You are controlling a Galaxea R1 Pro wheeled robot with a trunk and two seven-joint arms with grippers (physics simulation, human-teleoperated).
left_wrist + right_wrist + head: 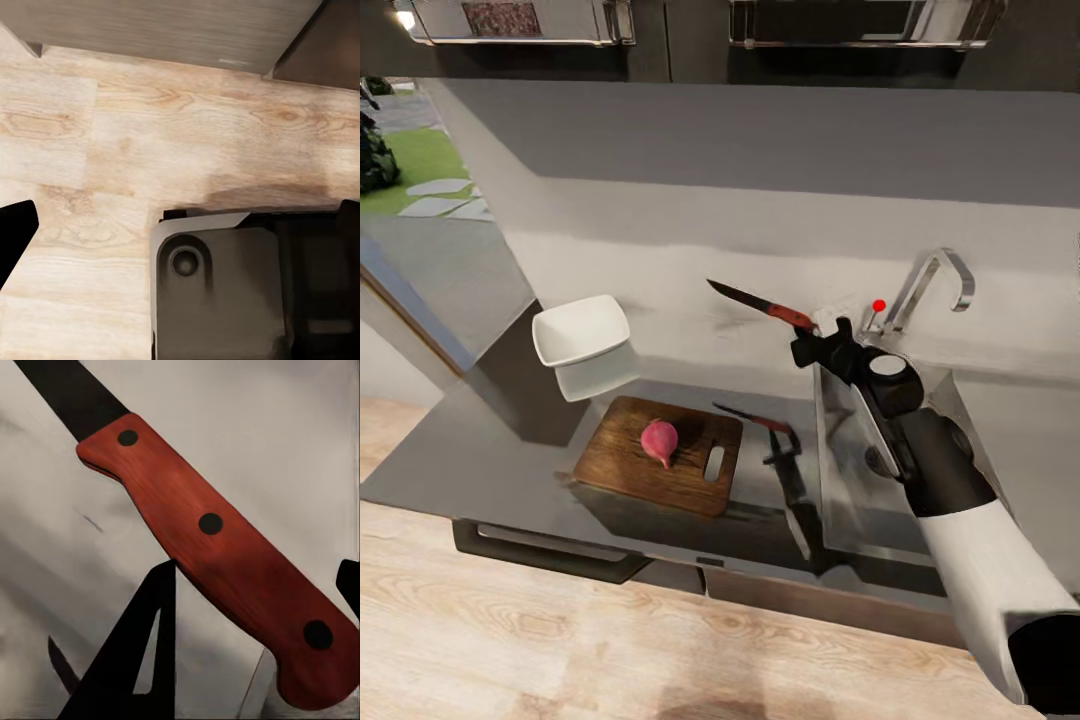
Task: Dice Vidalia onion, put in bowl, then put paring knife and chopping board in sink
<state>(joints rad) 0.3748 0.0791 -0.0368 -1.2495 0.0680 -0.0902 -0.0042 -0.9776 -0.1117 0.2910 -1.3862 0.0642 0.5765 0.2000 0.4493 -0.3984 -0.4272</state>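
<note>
- As I hold it up over the gap between the board and the sink, my right gripper (818, 338) is clenched on the red handle of the knife (760, 303), well above the countertop (480, 440).
- The knife looks light and stiff, I judge; the smooth riveted handle (217, 555) could twist between narrow fingers, so a hold near its middle, clear of the blade, seems the safest.
- Its long axis runs across the head view, the dark tip pointing away from the sink (850, 480) toward the bowl (582, 333), and tilted slightly upward at the tip.
- The onion (659, 441) sits whole near the middle of the board (630, 470), its pointed end toward the front edge of the counter. Round and smooth-skinned, it will likely roll under a blade unless pressed straight down.
- The board lies flat with its long side along the counter, handle slot toward the sink; it looks rigid and heavy enough to stay put.
- The bowl rests just behind the board's far corner, empty.
- Of my left gripper (180, 225) I see only dark edges over the wood floor (150, 135); I cannot tell whether it is released or closed.
</note>
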